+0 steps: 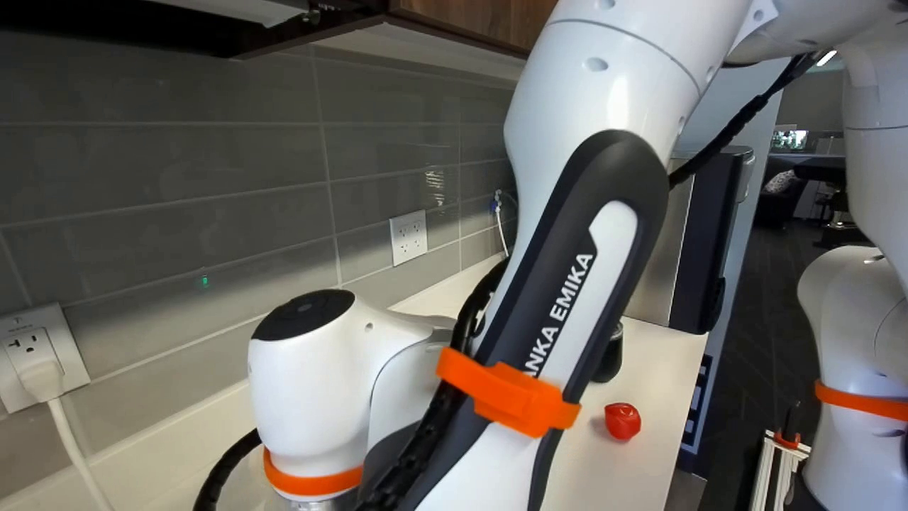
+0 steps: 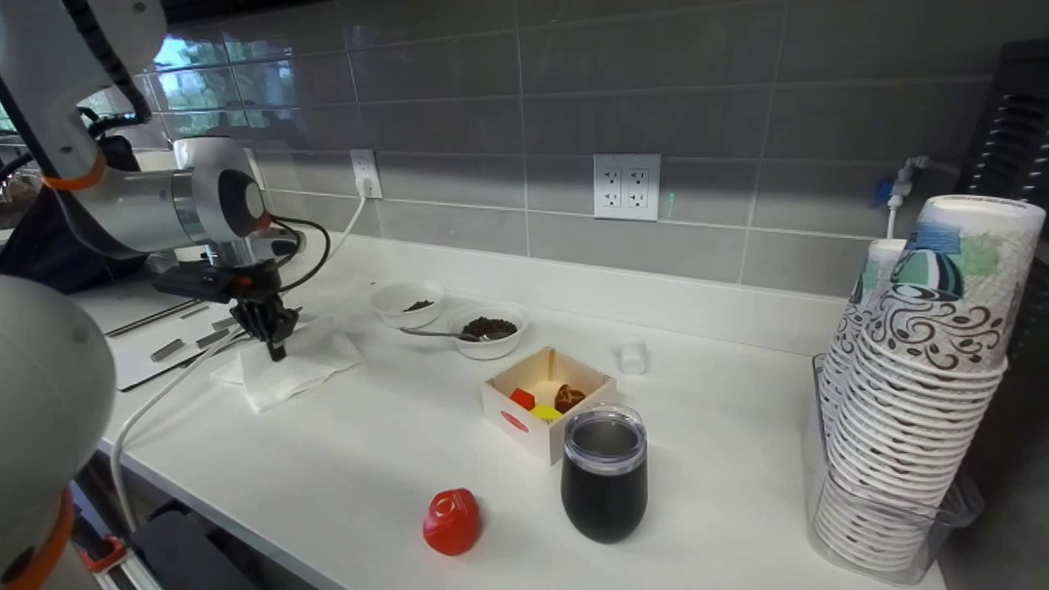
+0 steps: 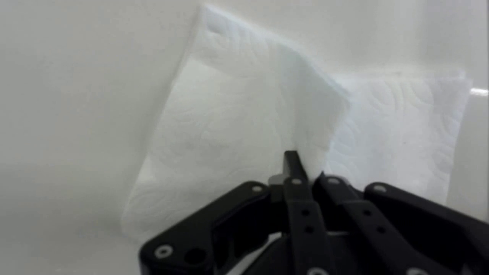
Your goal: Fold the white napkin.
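Note:
The white napkin [image 2: 299, 373] lies on the counter below my gripper in an exterior view. In the wrist view the napkin [image 3: 225, 126] has a large layer on the left. A raised, creased edge runs up to the fingers, and a flatter part lies to the right. My gripper [image 3: 305, 166] is at this crease with its fingers close together. The left fingertip shows in front of the raised layer, and the right fingertip is hidden behind it. The gripper [image 2: 274, 348] points down and touches the napkin in an exterior view. Neither napkin nor gripper shows in the exterior view filled by the arm [image 1: 560, 284].
Two white bowls [image 2: 407, 303] [image 2: 489, 336], a small box [image 2: 529, 426], a black tumbler [image 2: 605, 483] and a red object [image 2: 452, 522] stand on the counter [image 2: 352, 459]. A white cable [image 2: 156, 401] runs beside the napkin. Stacked paper cups [image 2: 918, 393] stand at the far end.

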Action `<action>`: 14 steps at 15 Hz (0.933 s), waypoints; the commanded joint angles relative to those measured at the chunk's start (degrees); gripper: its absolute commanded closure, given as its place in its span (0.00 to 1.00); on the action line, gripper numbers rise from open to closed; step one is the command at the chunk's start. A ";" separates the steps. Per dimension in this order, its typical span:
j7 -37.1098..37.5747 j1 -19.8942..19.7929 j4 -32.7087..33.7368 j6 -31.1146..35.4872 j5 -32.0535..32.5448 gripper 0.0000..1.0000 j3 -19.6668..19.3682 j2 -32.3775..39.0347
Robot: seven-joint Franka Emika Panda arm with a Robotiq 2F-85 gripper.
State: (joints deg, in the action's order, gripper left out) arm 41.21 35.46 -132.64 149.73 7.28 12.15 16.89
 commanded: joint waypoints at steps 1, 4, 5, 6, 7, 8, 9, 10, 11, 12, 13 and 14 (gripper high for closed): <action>-2.74 -2.12 -3.71 -7.53 0.02 0.99 1.22 -9.89; -4.63 -4.61 -4.22 -18.02 1.69 0.99 1.92 -16.83; -5.22 -5.64 -3.84 -22.59 2.14 0.99 2.38 -18.61; -5.39 -6.75 -3.63 -27.12 3.88 0.99 2.77 -20.33; -5.34 -7.95 -3.18 -31.48 5.41 0.99 3.46 -21.46; -6.01 -9.10 -2.93 -35.39 6.52 0.99 4.14 -22.17; -5.77 -9.98 -2.61 -38.86 7.94 0.99 4.81 -22.26; -6.05 -10.81 -2.45 -41.75 8.97 0.99 5.43 -21.73; -5.94 -11.41 -2.33 -44.32 10.10 0.99 6.05 -21.17; -5.68 -11.86 -2.24 -46.45 11.29 0.99 6.59 -20.15; -5.05 -12.16 -2.24 -48.43 12.93 0.99 7.13 -19.06; -4.62 -12.32 -2.26 -50.43 14.83 0.99 7.61 -18.01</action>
State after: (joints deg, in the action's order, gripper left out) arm 35.62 24.68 -134.54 104.20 17.31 17.62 -3.27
